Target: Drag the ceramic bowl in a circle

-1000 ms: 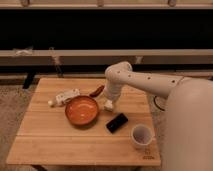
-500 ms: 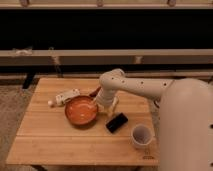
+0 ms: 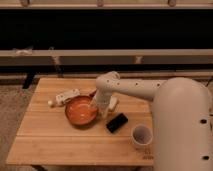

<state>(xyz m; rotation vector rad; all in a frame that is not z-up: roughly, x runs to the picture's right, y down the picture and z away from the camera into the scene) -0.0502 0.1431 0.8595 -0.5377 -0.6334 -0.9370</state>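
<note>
Camera view: the claw (image 3: pixel 98 105) is sitting at the right rim of the ceramic bowl (image 3: pixel 78 112). I cannot tell its grip. It is likely engaging the bowl, and closing the claw on the bowl's rim is coming next.

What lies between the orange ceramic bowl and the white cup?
A flat black rectangular object lies between the orange ceramic bowl and white cup, camera view; the gripper is at the bowl's right rim.

On the wooden table (image 3: pixel 45 142) the orange bowl (image 3: pixel 80 113) sits left of centre. The arm (image 3: pixel 135 90) reaches in from the right, and the gripper (image 3: pixel 95 105) is down at the bowl's right rim. A black object (image 3: pixel 116 122) lies just right of the bowl. 1 white cup (image 3: pixel 141 135) stands farther right, and a white item (image 3: pixel 64 98) lies behind-left.
</note>
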